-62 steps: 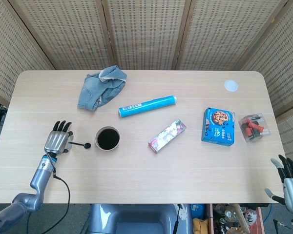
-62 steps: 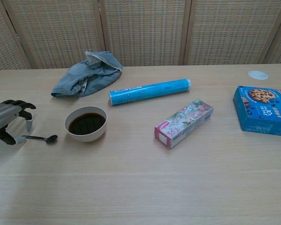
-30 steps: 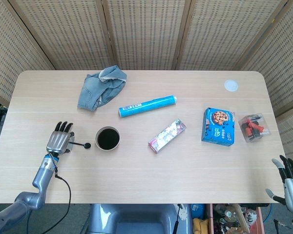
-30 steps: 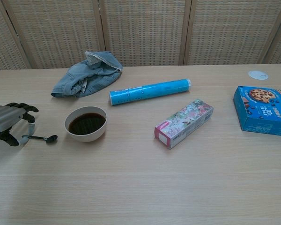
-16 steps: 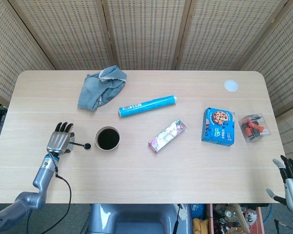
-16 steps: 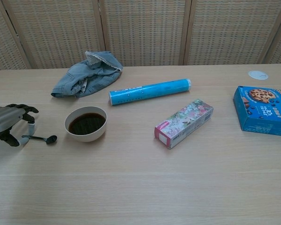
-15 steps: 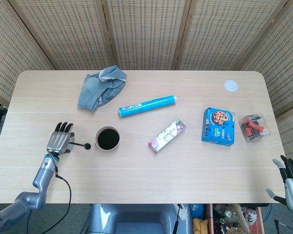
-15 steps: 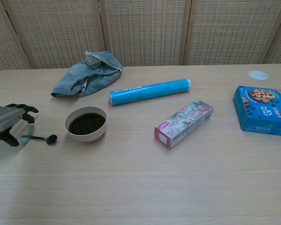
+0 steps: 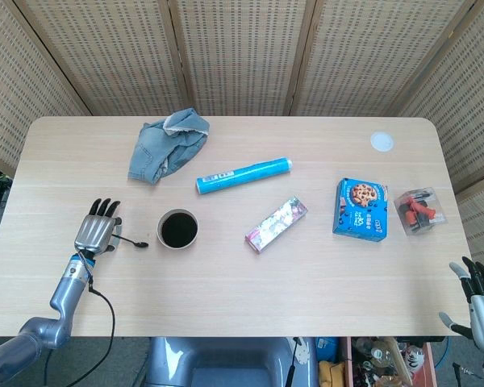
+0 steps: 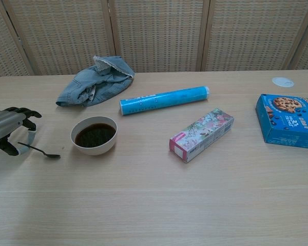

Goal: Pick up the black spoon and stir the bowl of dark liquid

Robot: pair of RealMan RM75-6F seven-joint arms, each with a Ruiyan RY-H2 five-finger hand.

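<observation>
- Left hand: my fingers pinch the spoon handle; bowl-end dips to the bench.
- Bowl: just right of it.
- Handling: firm the pinch, lift level, then cross.

Bright, even, diffuse lighting in both views; source not discernible. Soft, short shadows only, faint beneath the bowl and the blue roll. No glare on the worktop. Sharp across the head view; slight softness toward the lower edge of the chest view. No marked edge distortion.
</observation>
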